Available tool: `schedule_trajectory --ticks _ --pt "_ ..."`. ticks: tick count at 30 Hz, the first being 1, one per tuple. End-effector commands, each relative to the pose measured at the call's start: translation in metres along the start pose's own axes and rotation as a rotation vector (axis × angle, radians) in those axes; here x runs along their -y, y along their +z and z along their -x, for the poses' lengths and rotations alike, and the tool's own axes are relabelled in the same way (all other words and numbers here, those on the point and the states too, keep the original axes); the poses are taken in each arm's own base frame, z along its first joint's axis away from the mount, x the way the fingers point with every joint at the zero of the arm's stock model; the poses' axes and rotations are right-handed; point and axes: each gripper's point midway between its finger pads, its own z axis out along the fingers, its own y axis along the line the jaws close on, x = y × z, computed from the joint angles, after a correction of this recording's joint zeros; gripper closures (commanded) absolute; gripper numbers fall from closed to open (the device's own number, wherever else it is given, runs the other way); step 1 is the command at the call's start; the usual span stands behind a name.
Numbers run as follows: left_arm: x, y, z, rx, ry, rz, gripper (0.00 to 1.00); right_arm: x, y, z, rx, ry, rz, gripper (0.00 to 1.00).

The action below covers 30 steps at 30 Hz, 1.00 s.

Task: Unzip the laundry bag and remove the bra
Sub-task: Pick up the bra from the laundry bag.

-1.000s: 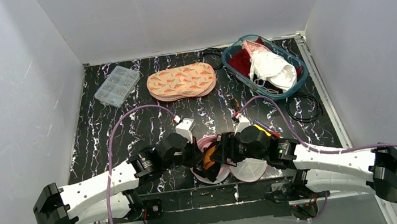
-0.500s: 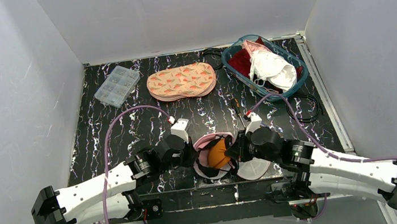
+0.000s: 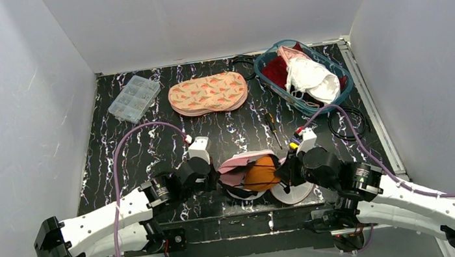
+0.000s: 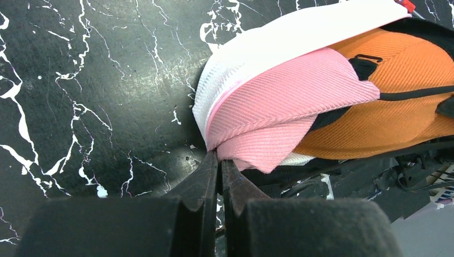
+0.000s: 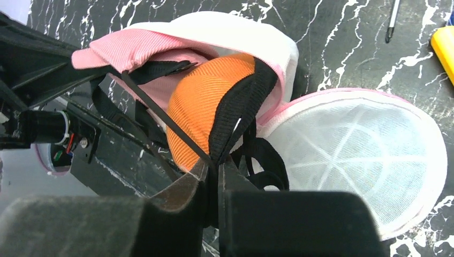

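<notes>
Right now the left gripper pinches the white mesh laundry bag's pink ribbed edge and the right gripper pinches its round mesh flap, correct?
No: the right wrist view shows the right gripper shut on the black trim of the orange bra; the round mesh flap lies free beside it. The left gripper does pinch the pink ribbed edge.

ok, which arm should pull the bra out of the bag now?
Right. The right gripper is shut on the black trim of the orange bra, which is partly out of the opened laundry bag. The left gripper pinches the bag's pink edge, anchoring it.
</notes>
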Motion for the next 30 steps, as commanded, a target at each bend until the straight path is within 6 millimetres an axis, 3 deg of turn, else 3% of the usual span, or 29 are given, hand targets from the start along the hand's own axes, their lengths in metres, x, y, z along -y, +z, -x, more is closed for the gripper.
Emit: schedule_trajectory --ticks 1,4,8,14,18,22,25,30 --pt "-0.010 0.001 -0.003 0.008 0.005 0.044 1.00 -0.022 -0.013 0.015 0.028 -0.054 0.106 0.71" --pt "0.002 0.005 -0.005 -0.011 0.007 -0.004 1.00 -0.043 -0.015 0.013 0.004 -0.066 0.207 0.43" --pt "0.013 0.009 -0.005 -0.039 0.018 -0.035 1.00 -0.060 -0.018 0.017 -0.009 -0.074 0.272 0.25" --pt "0.014 0.010 -0.006 -0.041 0.026 -0.040 1.00 -0.052 -0.029 0.038 0.102 -0.053 0.239 0.21" --pt "0.009 0.009 -0.008 -0.042 0.023 -0.029 1.00 -0.044 -0.040 0.049 0.193 -0.015 0.249 0.11" --pt "0.009 0.010 -0.010 -0.044 0.021 -0.027 1.00 -0.004 -0.018 0.022 0.086 0.008 0.021 0.17" --pt "0.009 0.010 -0.010 -0.043 0.018 -0.030 1.00 -0.004 -0.003 0.011 0.064 0.064 0.023 0.22" --pt "0.007 0.009 -0.013 -0.044 0.011 -0.030 1.00 -0.010 0.020 0.004 0.068 0.205 0.033 0.19"
